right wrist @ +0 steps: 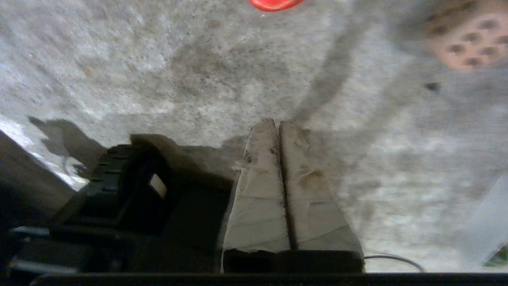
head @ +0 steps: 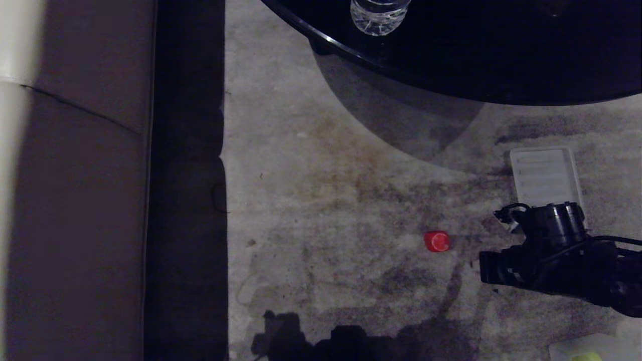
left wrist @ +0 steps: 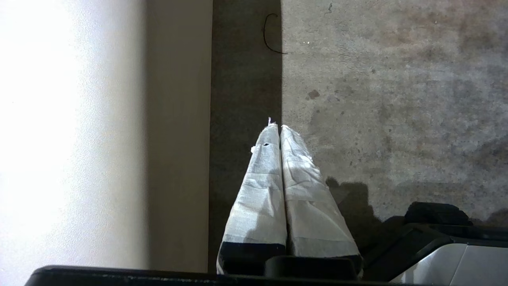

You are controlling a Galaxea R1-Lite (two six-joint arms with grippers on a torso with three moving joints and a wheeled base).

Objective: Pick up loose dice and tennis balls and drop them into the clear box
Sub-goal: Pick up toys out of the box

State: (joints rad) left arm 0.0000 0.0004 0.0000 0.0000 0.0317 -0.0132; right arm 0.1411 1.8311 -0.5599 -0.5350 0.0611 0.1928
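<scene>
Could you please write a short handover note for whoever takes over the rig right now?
Right tool: fingers together, empty, above the carpet.
Left tool: shut, empty, parked beside the sofa base.
Red die: loose on the carpet, left of the right arm.
Tan die: also loose on the floor, seen only from the right wrist.
Clear box: at the head view's lower right edge, something yellow-green inside.
Ribbed lid: lying apart, beyond the arm.
Left to do: both dice.

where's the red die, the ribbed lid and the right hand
red die [head: 437, 241]: head view, its top face
ribbed lid [head: 544, 174]: head view, middle of its ribbed surface
right hand [right wrist: 278, 124]: right wrist view, between its fingertips
</scene>
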